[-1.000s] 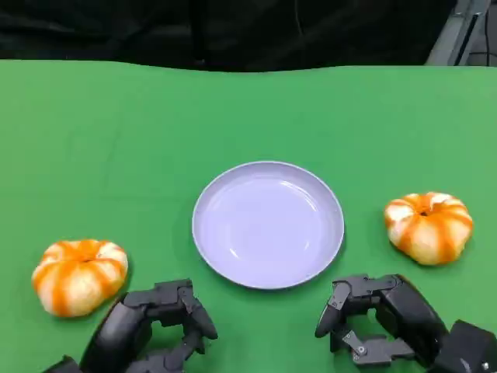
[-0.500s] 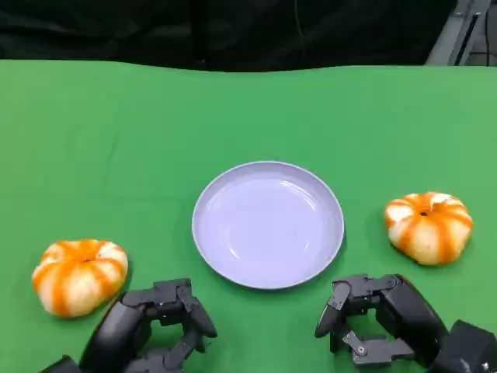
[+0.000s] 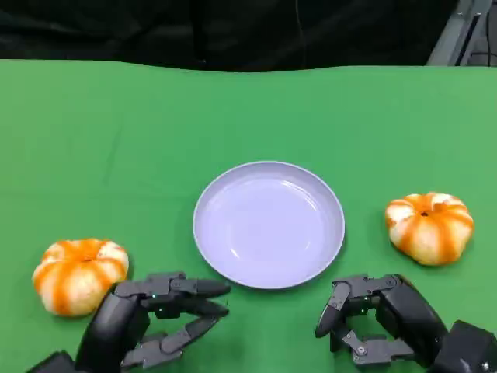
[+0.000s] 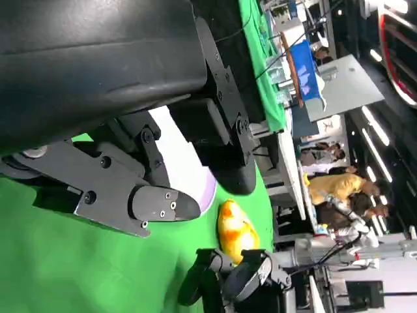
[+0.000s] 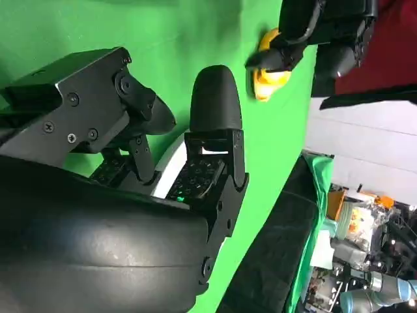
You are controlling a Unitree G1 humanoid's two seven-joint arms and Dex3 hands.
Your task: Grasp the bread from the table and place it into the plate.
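Note:
A lavender plate (image 3: 268, 224) sits at the table's middle. One orange-and-white striped bread (image 3: 78, 273) lies left of it, a second bread (image 3: 429, 227) lies right of it. My left hand (image 3: 155, 322) hovers near the front edge, just right of the left bread, fingers stretched out toward the plate and holding nothing. My right hand (image 3: 380, 315) is in front of the plate's right side, fingers curled in on nothing. The left wrist view shows the right bread (image 4: 236, 228) and my right hand (image 4: 228, 280). The right wrist view shows the left bread (image 5: 270, 81) beside my left hand (image 5: 319, 32).
The green tablecloth (image 3: 116, 140) runs back to a dark edge behind the plate. A metal frame (image 3: 458, 31) stands at the far right corner. People and cluttered benches (image 4: 339, 189) are in the background of the left wrist view.
My left hand has uncurled its fingers, which now reach out toward the plate. The right hand, both breads and the plate have stayed put.

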